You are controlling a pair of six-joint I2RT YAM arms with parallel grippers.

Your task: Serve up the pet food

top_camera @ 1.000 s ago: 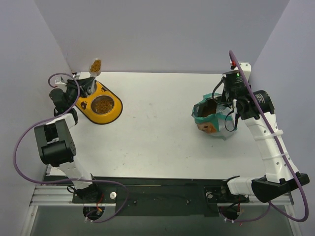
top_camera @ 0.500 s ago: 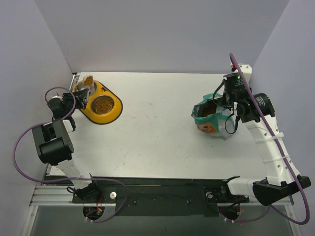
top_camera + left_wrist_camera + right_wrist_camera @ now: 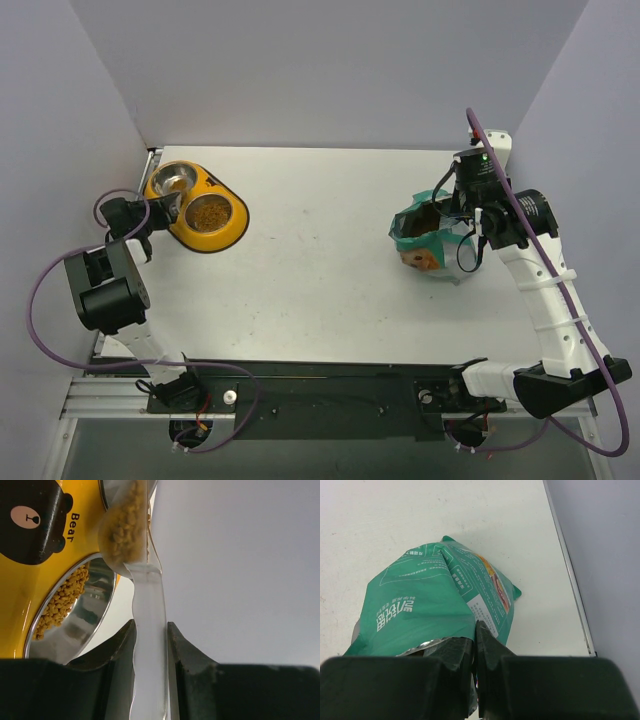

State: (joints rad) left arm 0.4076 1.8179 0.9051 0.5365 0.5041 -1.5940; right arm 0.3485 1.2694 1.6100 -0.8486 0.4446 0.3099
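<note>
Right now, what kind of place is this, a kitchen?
Probably a robot test booth, not a home: a white table boxed in by blank walls, with two robot arms bolted at its edge.

You face a white table (image 3: pixel 320 300) enclosed on three sides by plain pale walls: back wall (image 3: pixel 330 70), left wall (image 3: pixel 50 150), right wall (image 3: pixel 600 120). A black mounting plate (image 3: pixel 330 392) on an aluminium rail (image 3: pixel 90 402) spans the near edge. Lighting is even, and shadows are soft.

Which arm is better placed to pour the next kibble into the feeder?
Left: the left gripper holds the scoop of kibble beside the feeder; the right gripper pinches the pouch far from it.
</note>
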